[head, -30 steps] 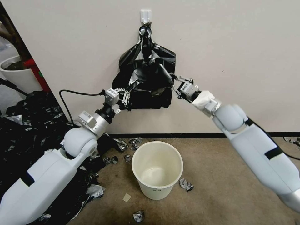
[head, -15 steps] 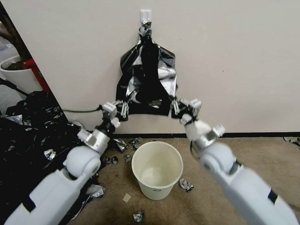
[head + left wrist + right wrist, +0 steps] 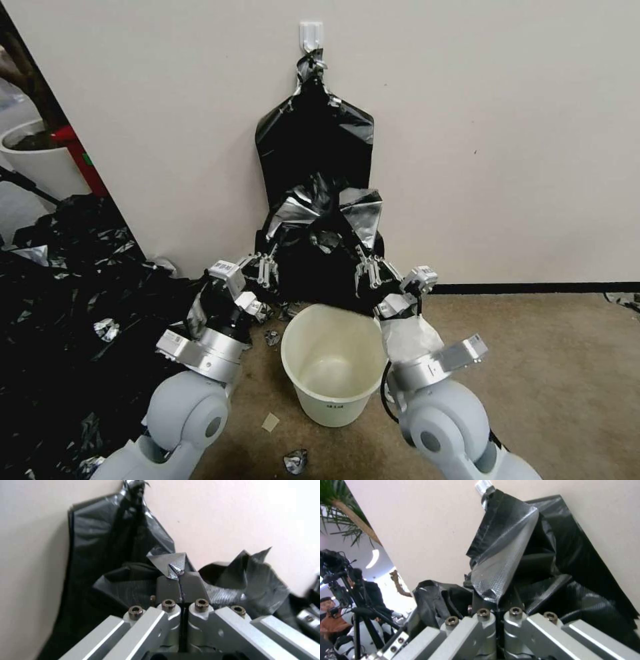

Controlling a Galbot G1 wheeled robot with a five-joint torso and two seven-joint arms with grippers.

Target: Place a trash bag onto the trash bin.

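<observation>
The trash bag (image 3: 325,243), a wrinkly black film with silvery folds, hangs spread between my two grippers just above the far rim of the trash bin (image 3: 333,403). My left gripper (image 3: 265,270) is shut on the bag's left edge, and the left wrist view shows film (image 3: 133,585) pinched between the shut fingertips of the left gripper (image 3: 180,580). My right gripper (image 3: 369,270) is shut on the bag's right edge, with a silvery flap (image 3: 501,562) rising from the right gripper (image 3: 498,606). The cream bin stands upright on the carpet, empty.
A flat black sheaf of bags (image 3: 313,143) hangs from a white wall hook (image 3: 311,33) right behind the held bag. A broad black plastic heap (image 3: 60,300) covers the floor at left. Silver scraps (image 3: 295,460) lie around the bin. A white planter (image 3: 37,160) stands far left.
Both grippers have come down from the sheaf's lower corners to just above the bin's rim, drawing one bag off it. Both arms have folded in close.
</observation>
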